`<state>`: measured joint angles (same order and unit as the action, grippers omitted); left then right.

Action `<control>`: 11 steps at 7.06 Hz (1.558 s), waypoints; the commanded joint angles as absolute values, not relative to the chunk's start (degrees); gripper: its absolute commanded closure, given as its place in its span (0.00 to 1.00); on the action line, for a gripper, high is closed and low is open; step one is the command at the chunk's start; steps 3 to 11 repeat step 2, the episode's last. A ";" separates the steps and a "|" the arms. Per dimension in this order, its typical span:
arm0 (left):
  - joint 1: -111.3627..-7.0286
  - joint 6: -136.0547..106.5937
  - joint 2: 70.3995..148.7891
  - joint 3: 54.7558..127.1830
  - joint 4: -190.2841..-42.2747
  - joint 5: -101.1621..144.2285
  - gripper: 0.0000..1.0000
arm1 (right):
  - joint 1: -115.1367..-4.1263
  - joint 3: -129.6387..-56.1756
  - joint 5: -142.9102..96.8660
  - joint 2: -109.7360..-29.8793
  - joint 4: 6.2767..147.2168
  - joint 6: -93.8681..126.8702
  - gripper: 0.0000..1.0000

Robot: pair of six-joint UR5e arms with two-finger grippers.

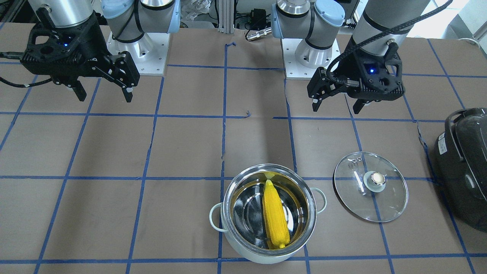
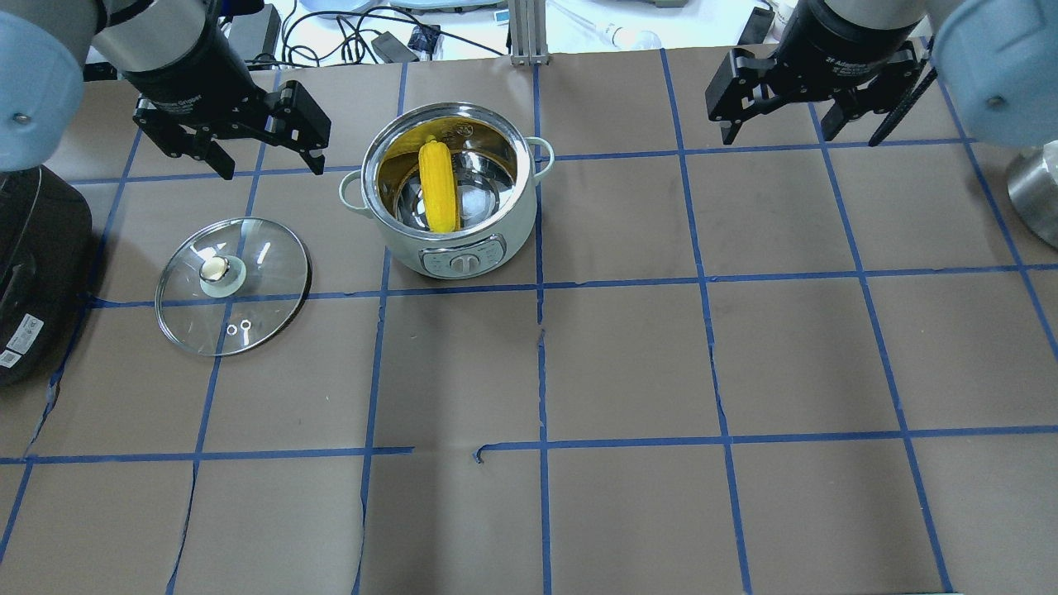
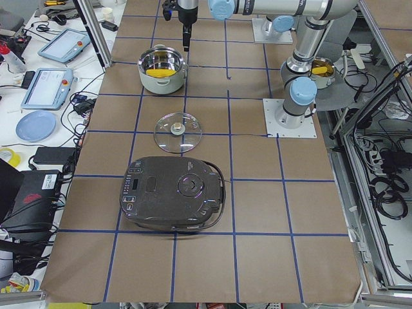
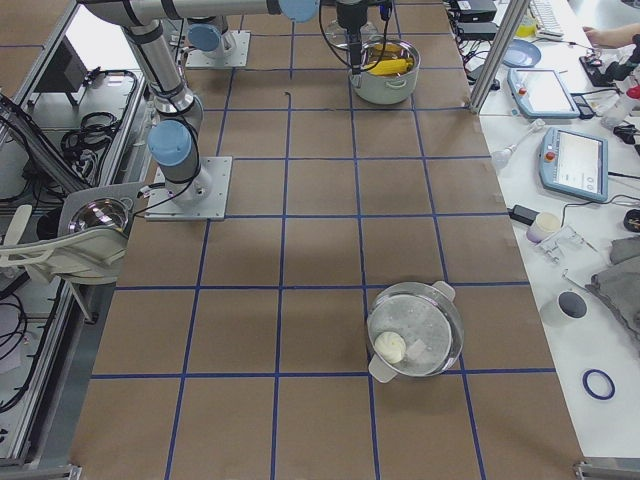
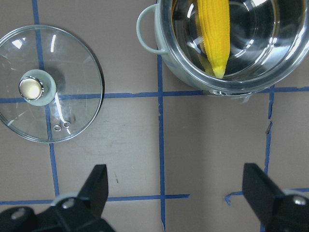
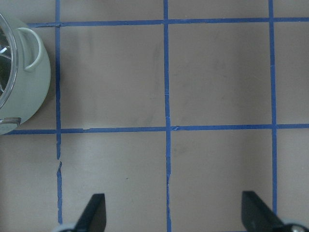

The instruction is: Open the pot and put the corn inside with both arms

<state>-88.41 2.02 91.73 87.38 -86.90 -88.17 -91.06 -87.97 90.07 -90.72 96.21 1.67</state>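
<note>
Step judged complete: corn [image 2: 439,187] in pot [image 2: 397,246], lid [image 2: 264,289] off on worktop [image 2: 628,355]. Left hand [image 2: 271,165] and right hand [image 2: 777,132] released, empty; next move just retreat.

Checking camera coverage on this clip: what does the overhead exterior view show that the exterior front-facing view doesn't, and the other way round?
Only the overhead view shows the control dial on the pot wall. Only the front-facing view shows the white base plates under the arms. Both show the corn lying inside the uncovered pot, the glass lid lying flat beside it, the dark appliance at the edge, and the left gripper and right gripper open and empty.
</note>
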 commanded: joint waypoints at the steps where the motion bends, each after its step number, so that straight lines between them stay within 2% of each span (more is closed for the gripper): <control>1: -88.42 2.02 91.84 87.36 -87.01 -88.33 0.00 | -91.05 -87.98 90.09 -90.70 96.24 1.58 0.00; 11: -88.42 2.02 92.19 87.36 -87.01 -88.33 0.00 | -91.05 -87.98 90.09 -90.70 96.24 1.58 0.00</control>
